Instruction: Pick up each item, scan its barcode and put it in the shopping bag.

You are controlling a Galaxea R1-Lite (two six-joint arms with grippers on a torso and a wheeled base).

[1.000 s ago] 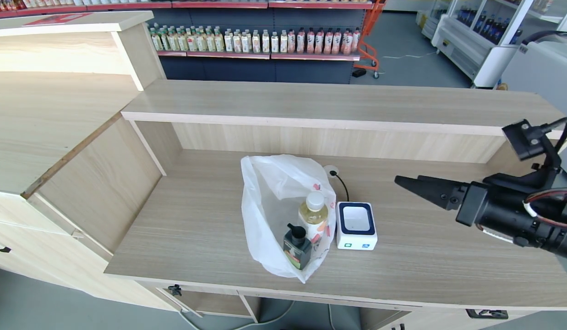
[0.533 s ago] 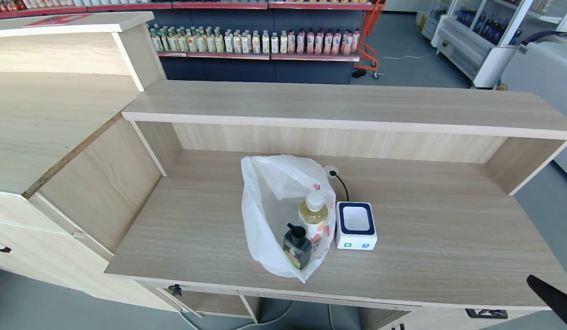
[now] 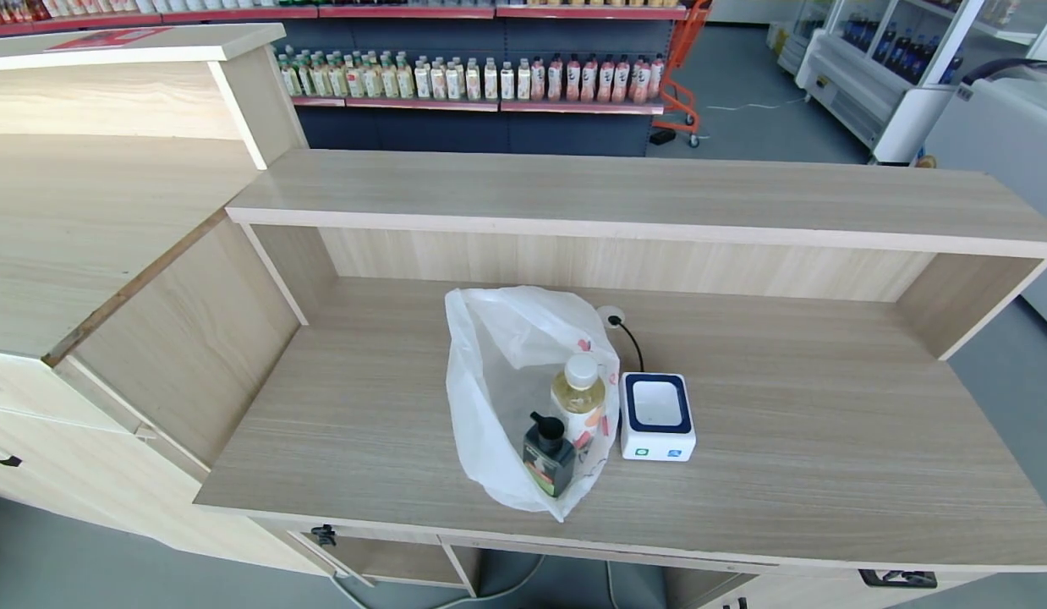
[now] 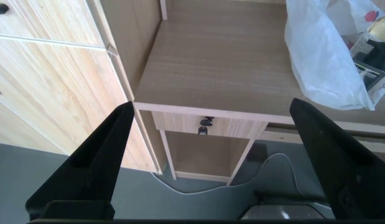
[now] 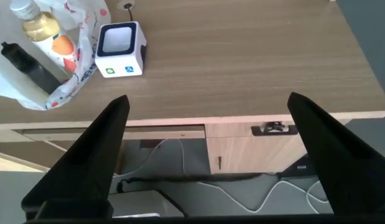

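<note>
- Bench (image 3: 828,440): walled at the back and both sides, front edge open; broad wood right of the scanner (image 3: 656,416).
- Left hand (image 4: 212,104) and right hand (image 5: 208,98): both spread, out past the front edge.
- Bag (image 3: 498,372): white, translucent, mid-bench, touching the scanner, holding a yellow bottle (image 3: 579,393) and a dark pump bottle (image 3: 547,461).

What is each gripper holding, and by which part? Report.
Nothing is held. The left gripper and right gripper have jaws open and empty; the drink bottle and pump bottle stand in the shopping bag.
</note>
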